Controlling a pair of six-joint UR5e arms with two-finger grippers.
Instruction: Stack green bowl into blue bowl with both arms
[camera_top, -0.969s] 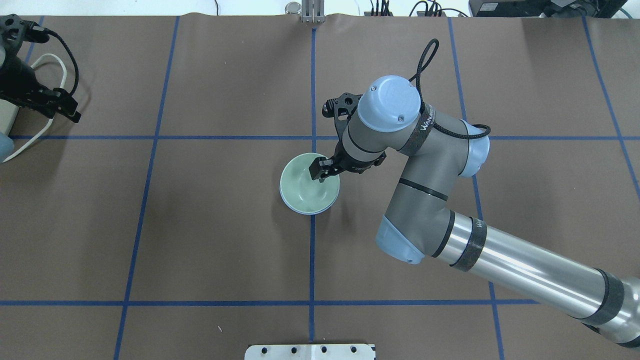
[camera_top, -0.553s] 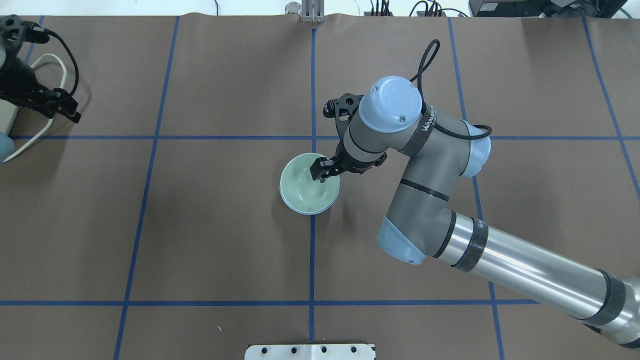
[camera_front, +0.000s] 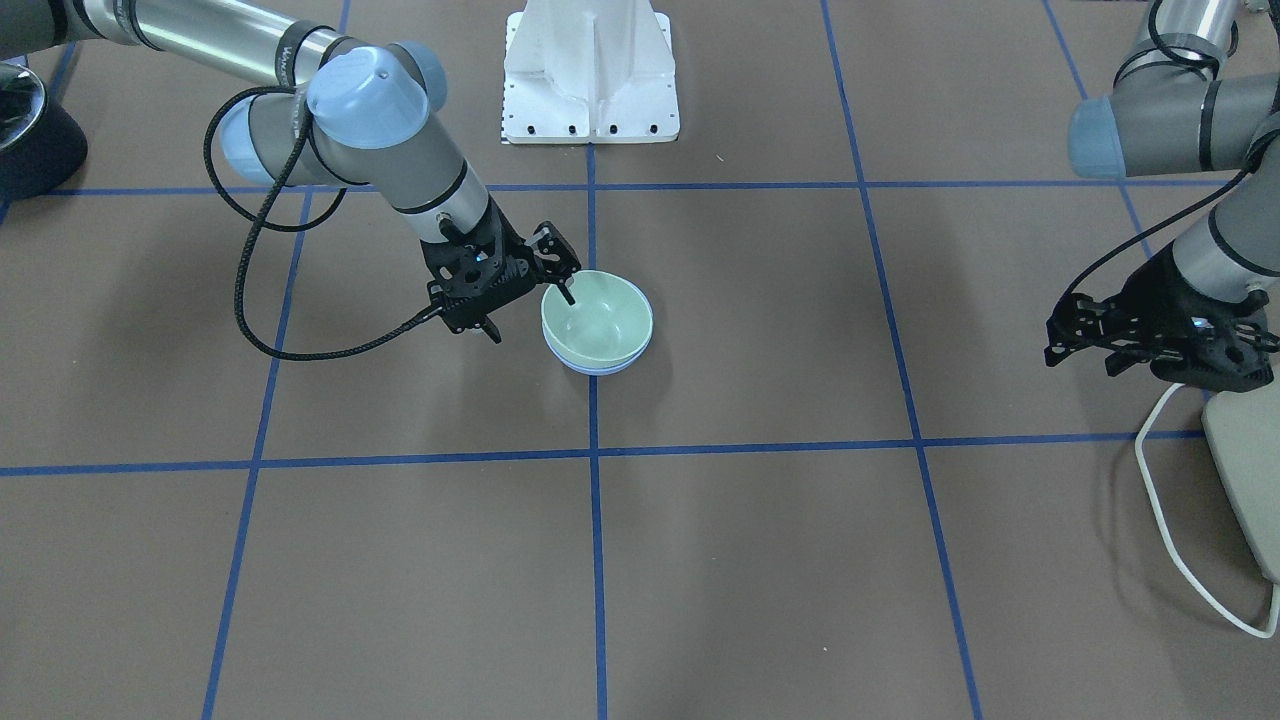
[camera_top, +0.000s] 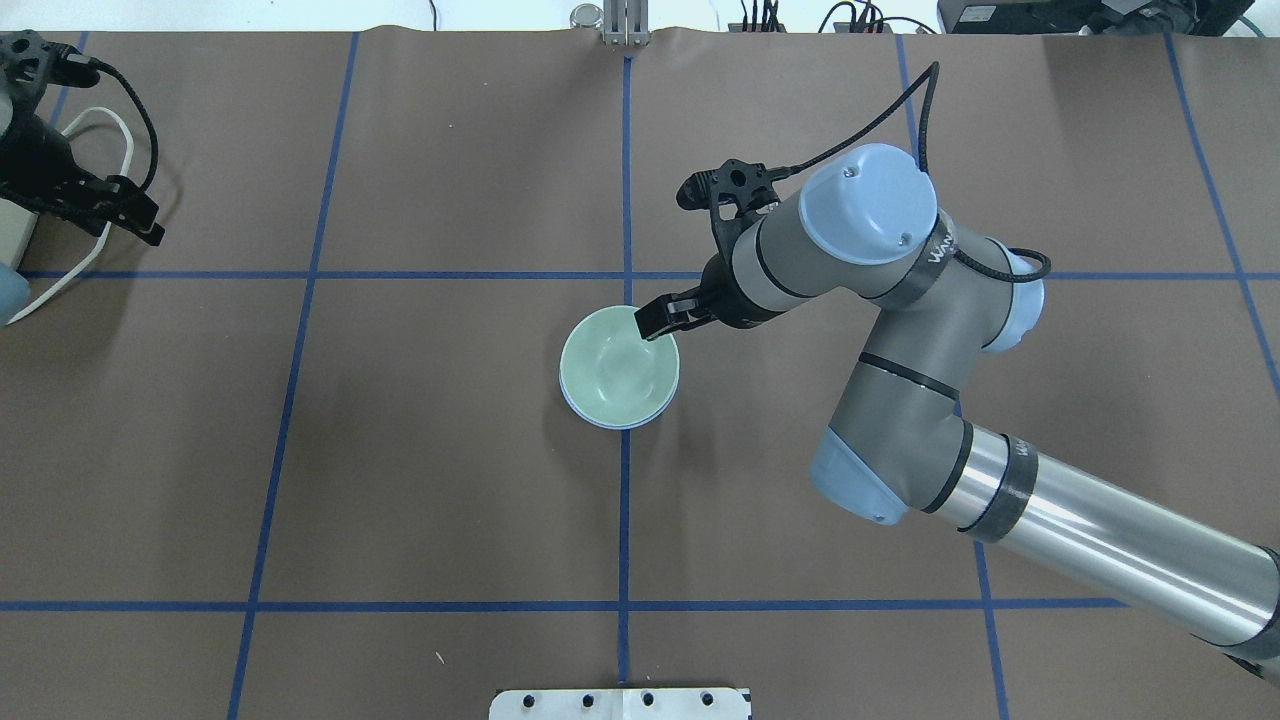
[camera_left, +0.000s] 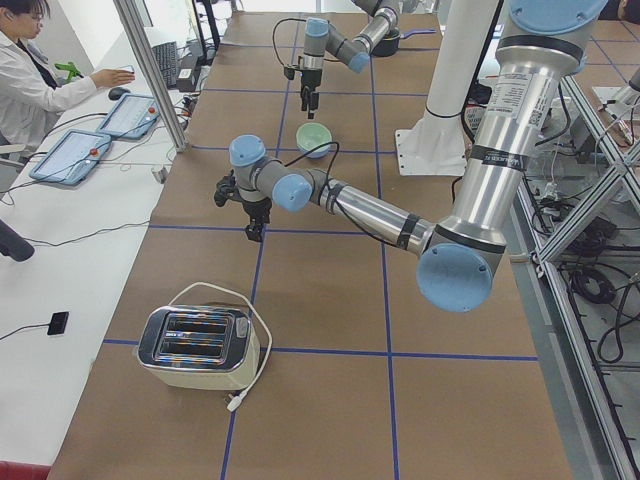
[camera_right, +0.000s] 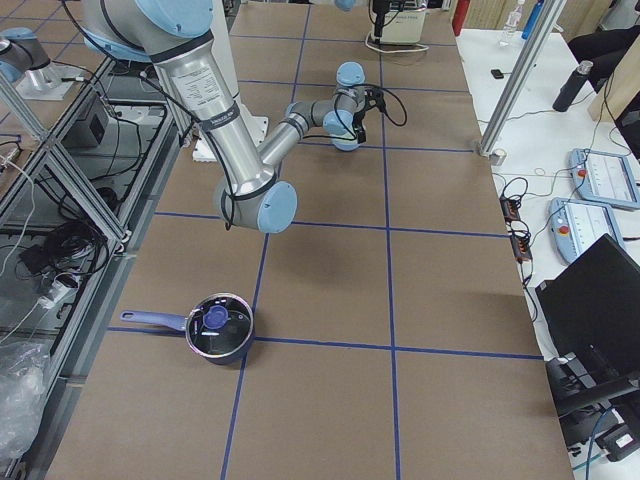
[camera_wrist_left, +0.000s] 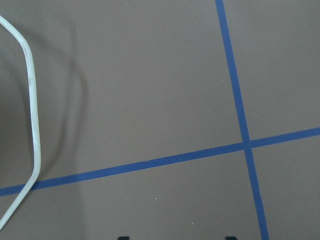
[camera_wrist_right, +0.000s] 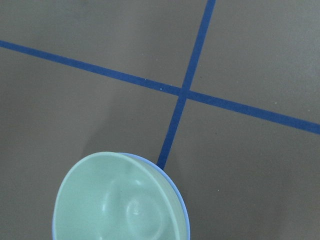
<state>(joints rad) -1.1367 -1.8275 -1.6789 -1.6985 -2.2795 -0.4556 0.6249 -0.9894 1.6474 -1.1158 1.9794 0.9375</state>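
the brown table (camera_top: 400, 450) carries a blue bowl (camera_front: 597, 369), toaster (camera_left: 197, 345) and lidded pot (camera_right: 220, 328).

1 stack: glossy mint-green bowl (camera_front: 597, 318) upright inside same-size periwinkle-blue bowl (camera_front: 598, 367).

Your right arm (camera_top: 1080, 540) and left arm (camera_front: 1190, 110) are silver-grey tubes with pale blue joint caps, looping black cables, lettered black straps.

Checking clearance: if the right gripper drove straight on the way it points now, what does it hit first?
Likely the green bowl: the right gripper points down at its rim, jaws open astride it. Depth is unclear, so it might meet the table just beside the bowl instead.
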